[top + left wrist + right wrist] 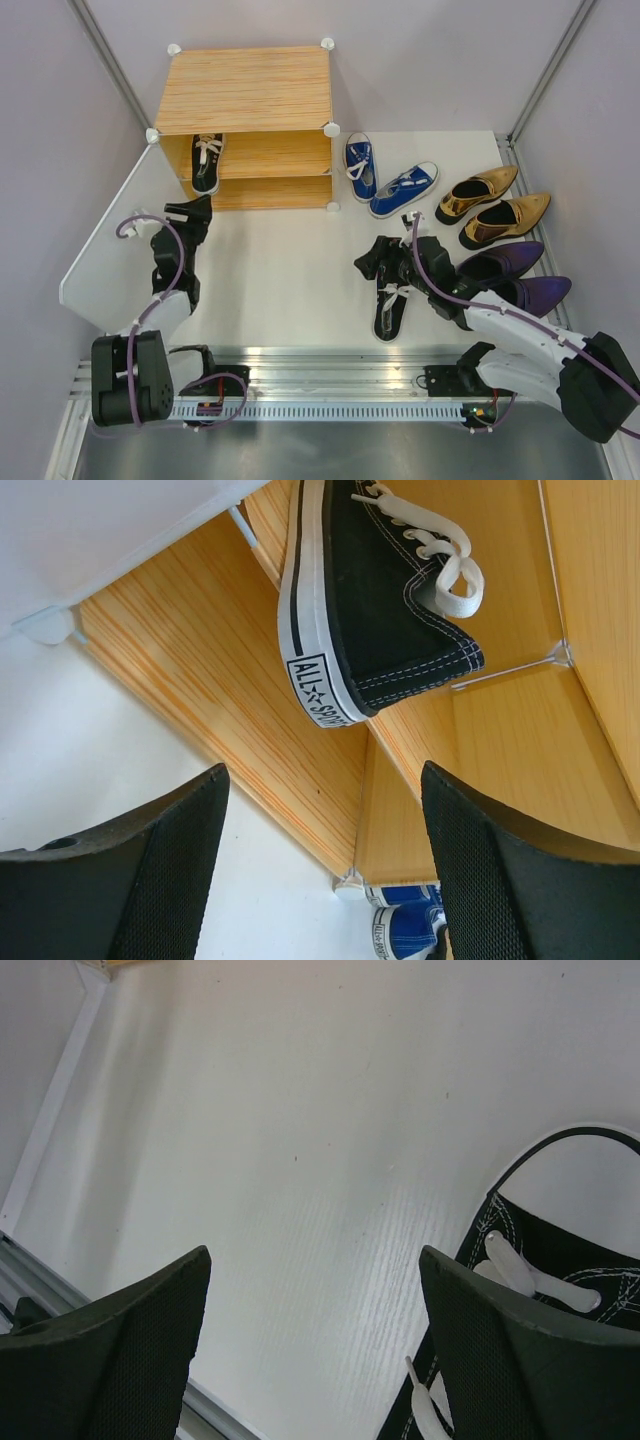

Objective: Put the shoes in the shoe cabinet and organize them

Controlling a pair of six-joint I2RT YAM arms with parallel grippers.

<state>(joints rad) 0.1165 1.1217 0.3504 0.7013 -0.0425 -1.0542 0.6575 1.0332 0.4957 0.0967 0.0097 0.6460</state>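
Note:
The wood-grain shoe cabinet [245, 95] stands at the back left, its open front facing me. One black sneaker with white laces [206, 163] sits on its upper shelf at the left, heel sticking out; it also shows in the left wrist view [375, 590]. My left gripper [190, 213] is open and empty just in front of it. The other black sneaker [391, 305] lies on the table; its toe cap and laces show in the right wrist view [545, 1290]. My right gripper [374, 262] is open and empty, above the table just left of that sneaker.
Two blue sneakers [385, 178] lie right of the cabinet. Gold heels [490, 205] and purple heels [515, 275] lie along the right side. A white door panel [100, 250] stands upright at the left. A metal rail [330, 385] runs along the near edge.

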